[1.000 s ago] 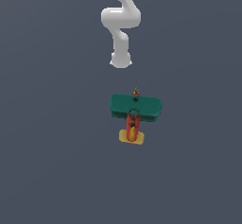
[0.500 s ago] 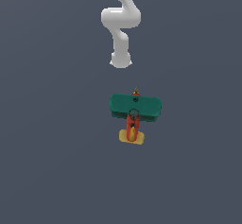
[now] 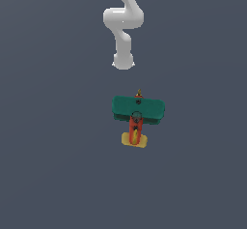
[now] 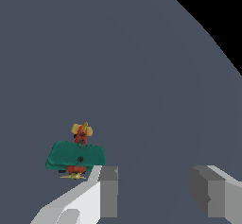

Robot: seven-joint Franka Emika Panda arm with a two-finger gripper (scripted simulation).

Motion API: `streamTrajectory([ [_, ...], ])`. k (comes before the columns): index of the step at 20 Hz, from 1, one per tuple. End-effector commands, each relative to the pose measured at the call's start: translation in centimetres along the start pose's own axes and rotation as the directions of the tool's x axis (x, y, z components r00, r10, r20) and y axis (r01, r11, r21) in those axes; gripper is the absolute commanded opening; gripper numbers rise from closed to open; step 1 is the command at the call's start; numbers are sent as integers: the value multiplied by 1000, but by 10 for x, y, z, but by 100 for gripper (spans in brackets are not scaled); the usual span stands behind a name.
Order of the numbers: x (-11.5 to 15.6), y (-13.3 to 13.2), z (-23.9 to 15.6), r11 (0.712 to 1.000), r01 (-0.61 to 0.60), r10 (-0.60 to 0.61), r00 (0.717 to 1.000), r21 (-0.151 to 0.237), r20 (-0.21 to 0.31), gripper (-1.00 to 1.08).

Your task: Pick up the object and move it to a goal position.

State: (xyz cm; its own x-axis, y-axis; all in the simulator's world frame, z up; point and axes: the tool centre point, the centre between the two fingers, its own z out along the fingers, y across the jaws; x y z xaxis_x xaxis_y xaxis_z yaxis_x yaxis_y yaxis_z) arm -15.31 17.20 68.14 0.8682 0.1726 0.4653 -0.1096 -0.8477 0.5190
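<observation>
Looking like a bare simulated test scene rather than any real room: flat, featureless slate-grey surface (image 3: 48,165) stretching across the whole exterior view, showing no walls, furniture or texture. Ending at a curved edge against pure black in the wrist view. Smooth, untextured white robot arm (image 3: 122,22) and blocky grey tool (image 4: 153,190) fingers (image 4: 108,192) rendering as plain computer graphics, lacking shadows.

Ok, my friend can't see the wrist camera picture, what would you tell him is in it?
A small toy biplane with teal-green wings sits on a plain grey floor. The open gripper hangs beside it, not touching.
</observation>
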Motion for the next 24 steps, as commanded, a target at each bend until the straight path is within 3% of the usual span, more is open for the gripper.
streamTrajectory([
  [1, 0, -12, -7, 999, 11, -11, 1000, -37, -3, 28],
  [12, 0, -75, -15, 978, 73, -72, 997, -195, 15, 28],
  [24, -3, -152, 18, 921, 164, -141, 986, -352, 92, 28],
])
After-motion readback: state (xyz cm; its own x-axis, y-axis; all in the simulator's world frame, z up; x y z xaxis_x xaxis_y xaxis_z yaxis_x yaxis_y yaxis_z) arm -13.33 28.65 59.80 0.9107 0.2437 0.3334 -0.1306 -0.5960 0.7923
